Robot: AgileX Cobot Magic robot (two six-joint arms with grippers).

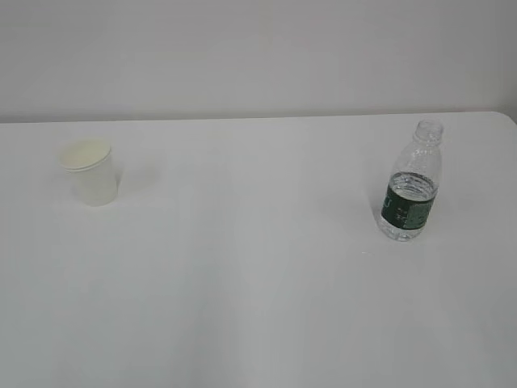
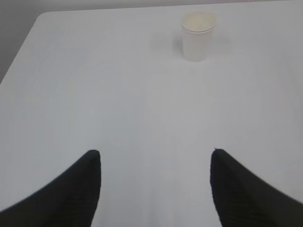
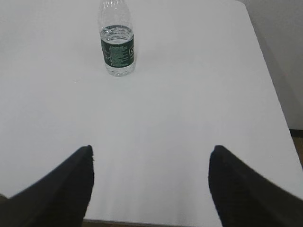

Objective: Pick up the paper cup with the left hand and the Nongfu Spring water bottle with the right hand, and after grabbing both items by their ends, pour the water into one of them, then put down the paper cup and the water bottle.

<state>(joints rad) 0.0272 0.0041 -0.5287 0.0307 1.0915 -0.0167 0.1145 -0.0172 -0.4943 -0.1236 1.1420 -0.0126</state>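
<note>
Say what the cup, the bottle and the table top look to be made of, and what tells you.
The paper cup: likely matte white paper, judging by its rolled rim and dull cream inside.
The Nongfu Spring water bottle: clear, glossy, ribbed plastic that shows the water inside, with a printed dark green label band, probably film.
The table: smooth, plain white surface with a faint sheen; perhaps laminate, but the look leaves it open.

The left pincer (image 2: 155, 156) shows in its wrist view as two black fingers (image 2: 75, 189) set wide apart, nothing between them; the right pincer (image 3: 150, 151) likewise stands wide, its black fingers (image 3: 236, 189) gripping nothing; both hang low, angled forward; neither arm appears in the exterior view.
</note>
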